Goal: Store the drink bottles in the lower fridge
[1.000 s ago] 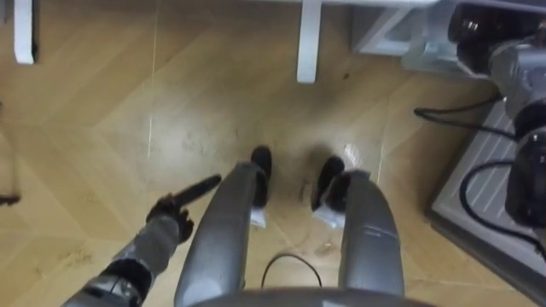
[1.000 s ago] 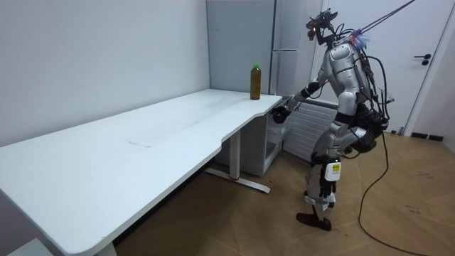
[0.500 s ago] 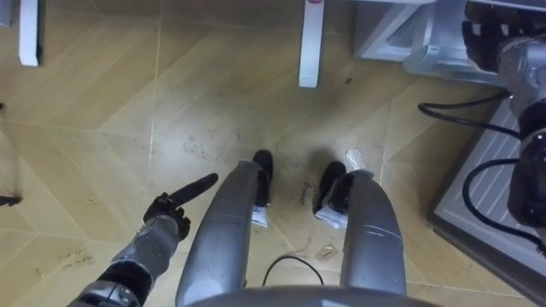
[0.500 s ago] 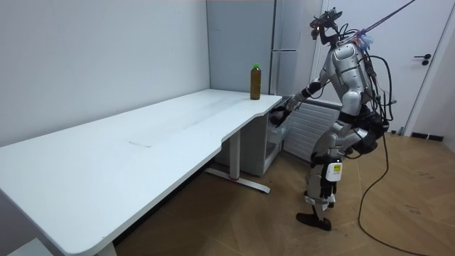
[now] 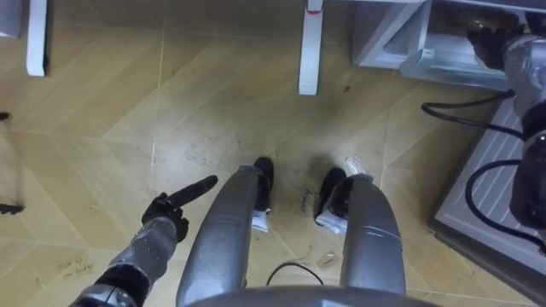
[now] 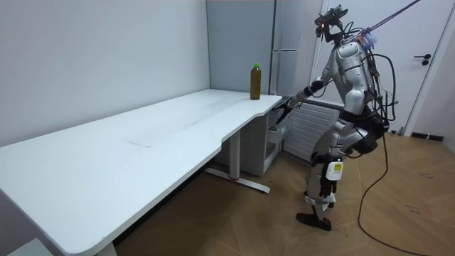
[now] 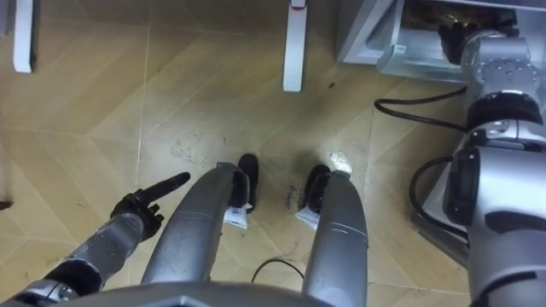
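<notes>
A bottle (image 6: 255, 81) of brown drink with a green cap stands upright on the far corner of the white desk (image 6: 142, 142). I stand at that corner, facing the tall grey fridge (image 6: 284, 43). My right arm reaches forward to the open lower fridge compartment (image 5: 409, 38). My right hand (image 6: 283, 110) hangs there with its fingers stretched, holding nothing; it also shows dark at the compartment's mouth (image 7: 454, 36). Low beside my left leg, my left hand (image 5: 175, 205) is open and empty, fingers straight.
White desk legs (image 5: 309, 43) (image 5: 36, 38) stand on the wooden floor ahead of my feet. A white ribbed panel (image 5: 490, 183) lies close on my right. A door (image 6: 430, 71) is behind me in the room view.
My right hand's fingers have gone from curled to stretched at the lower fridge. My body has straightened a little and the head view has shifted. The bottle has not moved.
</notes>
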Tool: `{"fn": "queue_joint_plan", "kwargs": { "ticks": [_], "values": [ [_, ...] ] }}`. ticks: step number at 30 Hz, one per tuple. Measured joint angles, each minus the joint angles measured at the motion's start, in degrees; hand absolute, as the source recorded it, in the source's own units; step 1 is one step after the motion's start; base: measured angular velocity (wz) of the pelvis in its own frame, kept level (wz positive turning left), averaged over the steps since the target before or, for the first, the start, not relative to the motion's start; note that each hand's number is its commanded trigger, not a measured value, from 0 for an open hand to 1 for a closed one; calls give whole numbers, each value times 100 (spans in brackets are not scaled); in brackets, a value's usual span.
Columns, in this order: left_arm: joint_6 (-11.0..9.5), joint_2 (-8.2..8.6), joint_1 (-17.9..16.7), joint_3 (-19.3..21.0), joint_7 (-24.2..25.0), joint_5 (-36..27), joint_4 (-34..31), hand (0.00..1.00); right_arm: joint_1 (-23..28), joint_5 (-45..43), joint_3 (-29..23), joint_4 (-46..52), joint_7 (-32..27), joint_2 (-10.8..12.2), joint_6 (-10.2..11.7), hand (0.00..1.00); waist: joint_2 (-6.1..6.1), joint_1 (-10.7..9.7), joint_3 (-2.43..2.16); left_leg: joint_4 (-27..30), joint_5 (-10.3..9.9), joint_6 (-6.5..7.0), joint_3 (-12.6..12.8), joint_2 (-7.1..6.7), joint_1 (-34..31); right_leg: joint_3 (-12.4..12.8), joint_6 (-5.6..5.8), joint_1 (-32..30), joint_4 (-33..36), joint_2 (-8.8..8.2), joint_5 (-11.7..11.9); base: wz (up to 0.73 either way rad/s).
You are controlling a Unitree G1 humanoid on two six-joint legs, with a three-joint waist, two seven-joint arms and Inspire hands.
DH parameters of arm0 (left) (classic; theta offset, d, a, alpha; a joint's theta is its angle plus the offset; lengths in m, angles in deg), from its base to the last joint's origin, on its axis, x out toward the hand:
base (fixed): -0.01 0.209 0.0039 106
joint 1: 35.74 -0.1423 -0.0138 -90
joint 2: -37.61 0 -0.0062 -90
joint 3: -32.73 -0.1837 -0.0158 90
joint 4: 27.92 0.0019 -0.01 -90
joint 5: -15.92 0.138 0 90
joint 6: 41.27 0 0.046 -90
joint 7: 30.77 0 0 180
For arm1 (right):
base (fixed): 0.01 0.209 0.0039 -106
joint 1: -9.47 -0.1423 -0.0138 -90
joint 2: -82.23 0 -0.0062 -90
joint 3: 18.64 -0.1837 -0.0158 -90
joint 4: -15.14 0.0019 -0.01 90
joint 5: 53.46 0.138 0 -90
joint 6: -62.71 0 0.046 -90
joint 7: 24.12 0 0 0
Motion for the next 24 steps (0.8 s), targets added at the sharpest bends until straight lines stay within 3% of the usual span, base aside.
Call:
{"fn": "queue_joint_plan", "kwargs": {
  "ticks": [7, 18, 24],
  "values": [
    [1, -43, -59, -11, 129, -69, 27, 0, 41, 81, -1, -3, 10, 3, -38, 0, -6, -36, 3, -53, 1, 2, 38, 60, 59, -38, -7, 86, -53, -26, -3, 1],
    [18, -53, -86, -84, 258, -288, 200, 0, 321, 171, -6, -299, 55, 51, -207, 0, -14, -11, 9, -374, 0, 1, 36, 117, 660, -133, 25, 738, -429, 41, -12, 2],
    [32, -74, 33, 404, 490, -282, 634, 0, 623, 46, 1, -420, 60, 68, -230, 0, -15, 113, 10, -583, -26, -25, 51, 164, 1136, -134, 56, 1225, -729, 136, -2, -3]
  ]
}}
